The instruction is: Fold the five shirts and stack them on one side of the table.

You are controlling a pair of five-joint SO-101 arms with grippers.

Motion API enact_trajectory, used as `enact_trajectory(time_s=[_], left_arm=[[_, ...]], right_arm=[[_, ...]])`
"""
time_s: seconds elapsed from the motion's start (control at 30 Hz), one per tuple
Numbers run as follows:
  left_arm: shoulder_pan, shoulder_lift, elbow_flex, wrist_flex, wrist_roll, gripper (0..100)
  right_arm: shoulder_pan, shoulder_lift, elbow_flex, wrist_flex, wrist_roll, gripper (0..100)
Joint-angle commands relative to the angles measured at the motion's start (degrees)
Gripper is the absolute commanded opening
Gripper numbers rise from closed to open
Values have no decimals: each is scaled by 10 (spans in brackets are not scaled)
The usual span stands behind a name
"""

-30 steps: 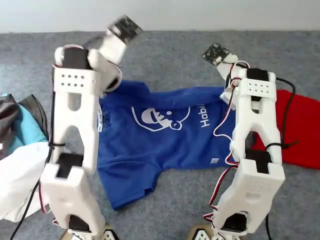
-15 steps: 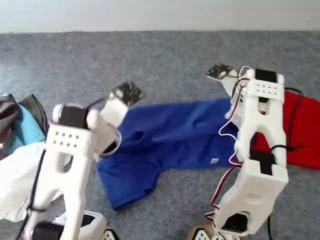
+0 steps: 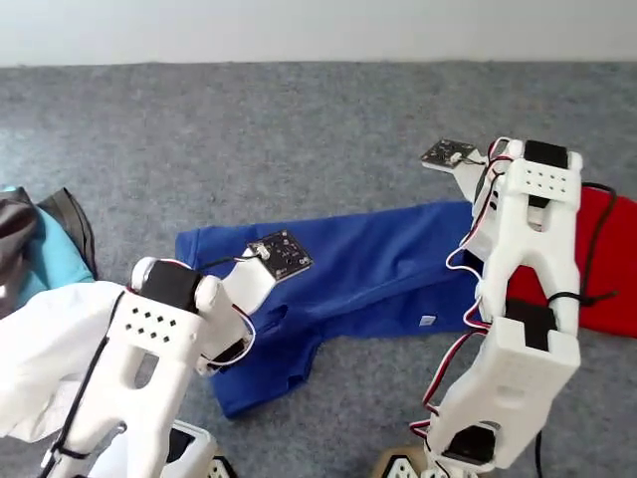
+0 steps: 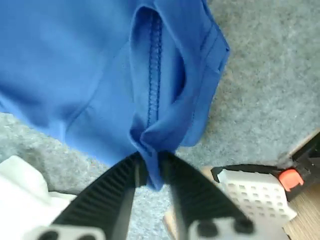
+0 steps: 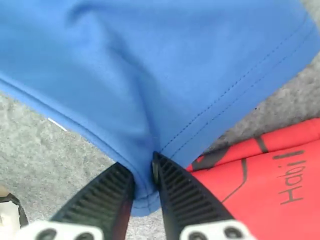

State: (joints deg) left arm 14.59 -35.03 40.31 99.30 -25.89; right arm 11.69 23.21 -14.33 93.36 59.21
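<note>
Our left gripper (image 4: 148, 167) is clenched on the blue shirt (image 3: 378, 264) near a sleeve, our right gripper (image 5: 143, 172) on its hem. Its long axis runs straight between both grippers.

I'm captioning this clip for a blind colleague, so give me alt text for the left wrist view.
The left gripper pinches a bunched fold of a blue shirt, which spreads away over grey carpet. A white perforated part sits nearby.

Grey carpet (image 3: 328, 129), blue shirt (image 3: 388, 269) across middle, red shirt (image 3: 607, 269) right, clothes heap (image 3: 40, 299) left
</note>
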Motion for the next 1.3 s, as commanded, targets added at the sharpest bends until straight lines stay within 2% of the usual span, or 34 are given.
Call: enact_trajectory(time_s=[0.0,0.1,0.33,0.4,0.47,0.53,0.67,0.7,0.83,1.03,1.27], left_arm=[[4,-11,-20,9,35,152],[4,-12,-36,12,61,165],[3,-12,-102,10,104,181],[-14,-11,-129,-10,141,180],[-47,-7,-146,-41,166,160],[-88,-6,-145,-89,160,122],[-139,-2,-97,-206,159,32],[-142,7,-87,-229,160,21],[-142,79,-90,-266,161,14],[-142,237,-169,-266,161,15],[-156,430,-293,-262,157,16]], right_arm=[[9,-41,-27,37,5,188],[15,-59,-43,68,5,298],[15,-109,-47,73,4,277],[14,-124,-47,72,2,265],[14,-131,-47,69,1,232],[13,-131,-47,64,-2,165],[-5,-119,-47,26,-94,5],[-11,-116,-47,18,-116,8],[-46,-99,-47,-17,-184,9],[-73,-58,-47,-65,-273,9],[-66,-7,-46,-36,-291,9]])
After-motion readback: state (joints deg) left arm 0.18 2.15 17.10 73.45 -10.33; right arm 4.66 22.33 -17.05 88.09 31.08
